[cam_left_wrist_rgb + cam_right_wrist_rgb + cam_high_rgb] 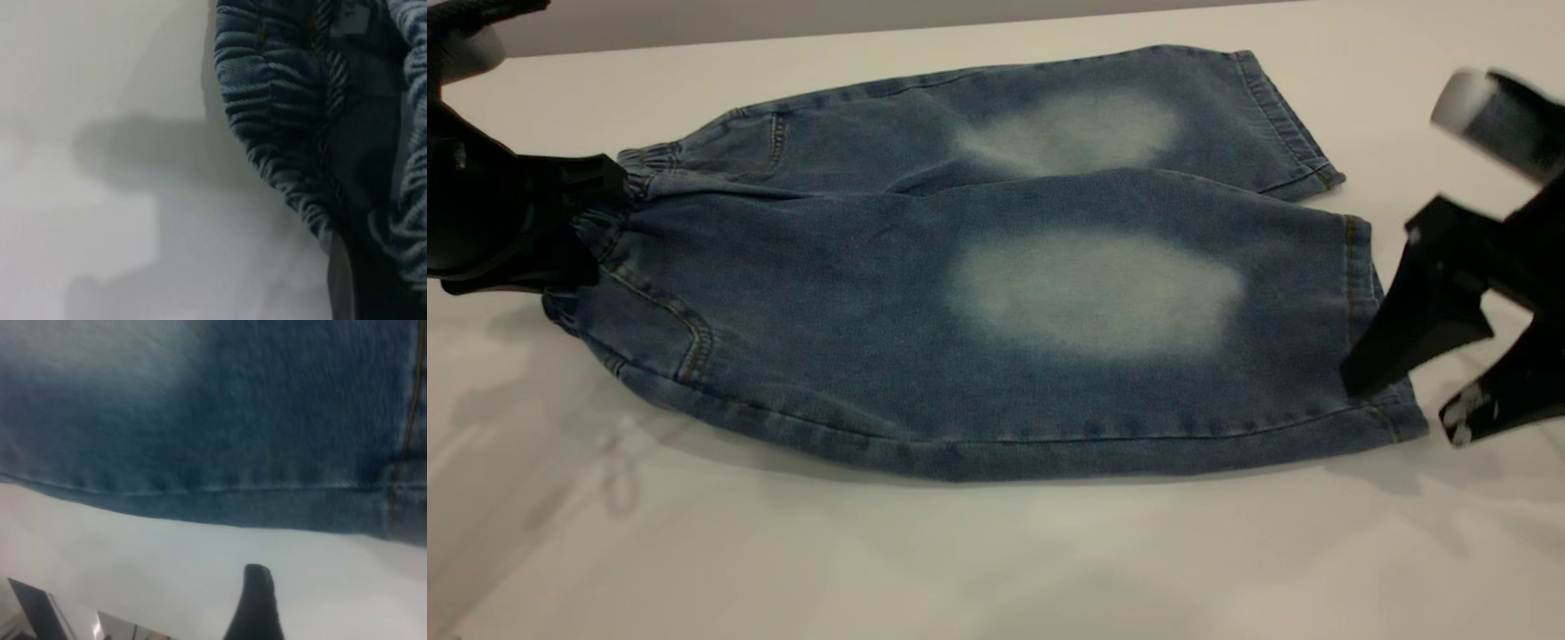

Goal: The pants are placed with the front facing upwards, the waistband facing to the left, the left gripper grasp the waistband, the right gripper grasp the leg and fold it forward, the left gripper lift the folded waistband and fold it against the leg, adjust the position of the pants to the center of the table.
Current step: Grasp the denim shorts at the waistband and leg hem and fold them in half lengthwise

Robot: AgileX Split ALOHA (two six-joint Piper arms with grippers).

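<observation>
While my left gripper sits at the left end of the pants, its black fingers are pressed together on the waistband, pinching the gathered elastic near its middle. From my left wrist I see the ruched band close up, with a twisted drawcord running along it and the pale surface beside it.

The pants lie flat on the surface, front up, waist to the left and cuffs to the right. Each leg carries a faded oval patch: the far one and the near one. The near leg overlaps the far leg a little along the middle. A tan-stitched pocket seam curves near the waist on the near side.

At the right end, my right gripper hangs by the near leg's cuff. Its fingers are spread wide, one wedge tip over the cuff's corner, the other off the cloth above the bare surface. They hold nothing. From my right wrist, one dark fingertip stands over the white surface, just beside the denim's stitched side seam.
</observation>
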